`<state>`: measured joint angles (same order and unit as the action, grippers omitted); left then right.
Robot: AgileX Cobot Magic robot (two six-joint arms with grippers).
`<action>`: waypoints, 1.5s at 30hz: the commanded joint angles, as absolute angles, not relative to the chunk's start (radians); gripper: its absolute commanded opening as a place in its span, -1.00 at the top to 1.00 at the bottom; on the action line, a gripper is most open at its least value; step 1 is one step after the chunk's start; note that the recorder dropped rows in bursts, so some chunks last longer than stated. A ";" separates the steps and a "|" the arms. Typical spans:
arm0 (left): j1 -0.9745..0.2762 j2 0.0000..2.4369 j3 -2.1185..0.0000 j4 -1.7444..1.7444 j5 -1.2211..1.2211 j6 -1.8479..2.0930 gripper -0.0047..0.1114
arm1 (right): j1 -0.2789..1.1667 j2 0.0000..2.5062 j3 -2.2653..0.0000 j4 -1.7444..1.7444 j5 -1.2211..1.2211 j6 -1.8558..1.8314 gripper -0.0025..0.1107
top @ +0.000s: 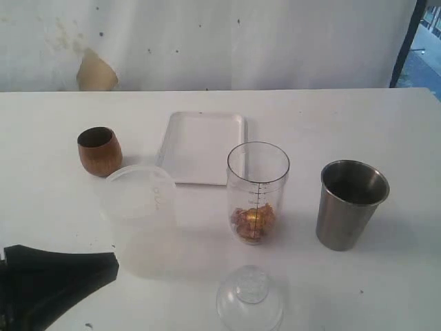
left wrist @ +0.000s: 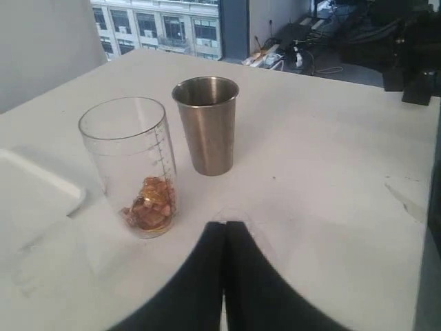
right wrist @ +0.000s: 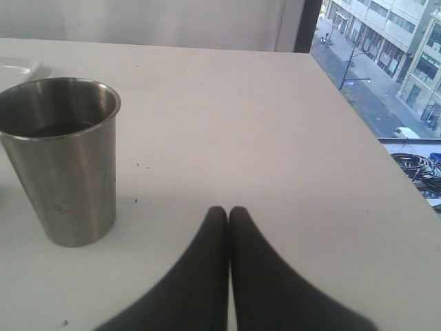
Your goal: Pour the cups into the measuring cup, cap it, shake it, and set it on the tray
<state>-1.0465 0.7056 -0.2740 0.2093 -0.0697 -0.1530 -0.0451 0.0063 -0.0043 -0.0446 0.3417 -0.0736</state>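
Left gripper (left wrist: 225, 231) and right gripper (right wrist: 228, 215) are pressed together, holding nothing. On the counter (top: 344, 124), the steel tumbler (top: 351, 203) stands right of the measuring cup (top: 257, 189). It looks rigid, smooth and probably slippery, so mid-wall seems the best hold. The wooden cup (top: 99, 150) stands left of the tray (top: 203, 146).
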 commanded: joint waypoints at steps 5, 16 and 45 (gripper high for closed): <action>-0.824 0.664 -0.212 0.112 -0.090 -0.153 0.92 | -0.040 0.000 0.000 -0.048 0.336 -0.075 0.96; -0.351 0.465 -0.081 0.053 -0.101 -0.153 0.92 | -0.040 0.000 0.000 -0.048 0.336 -0.075 0.96; 0.068 0.000 0.000 0.000 0.231 -0.057 0.92 | -0.040 0.000 0.000 -0.048 0.336 -0.075 0.96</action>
